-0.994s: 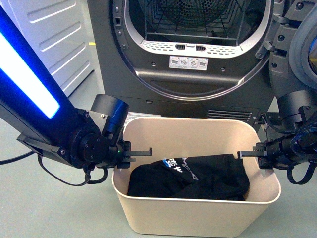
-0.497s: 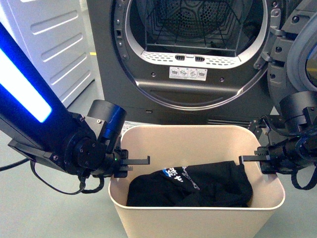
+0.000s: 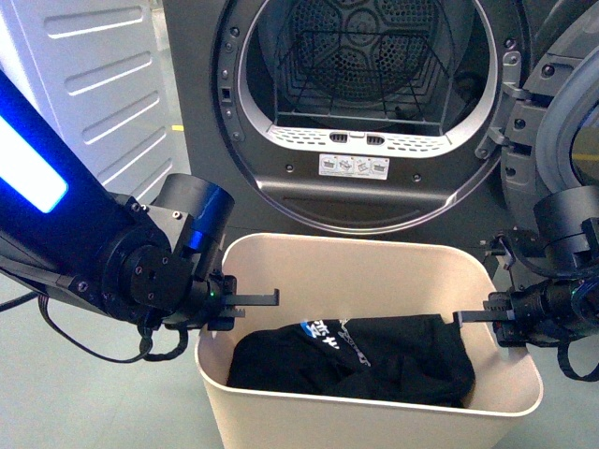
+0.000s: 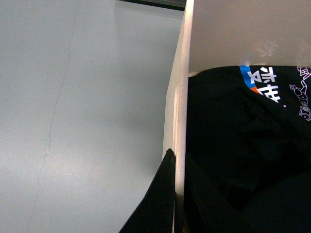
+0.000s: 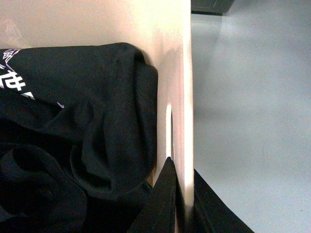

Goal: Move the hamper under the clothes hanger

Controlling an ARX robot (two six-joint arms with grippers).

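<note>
Gripping both end walls. Left claw is clamped on the left wall of the hamper, 1 finger outside and 1 inside, confirmed in the left wrist view. Hamper sits on the floor side of things, just in front of the open dryer; can't tell if its base is lifted. Black T-shirt is bunched in the bottom. Right claw is clamped on the right wall the same way, next to the handle slot. Clothes hanger is not in any view, so target heading is unknown from here. My read for the carry: move the 2 arms in sync at constant spacing, rim level, and back clear of the dryer door before turning. Pinch on thin tapered plastic could slip, so go slow.
</note>
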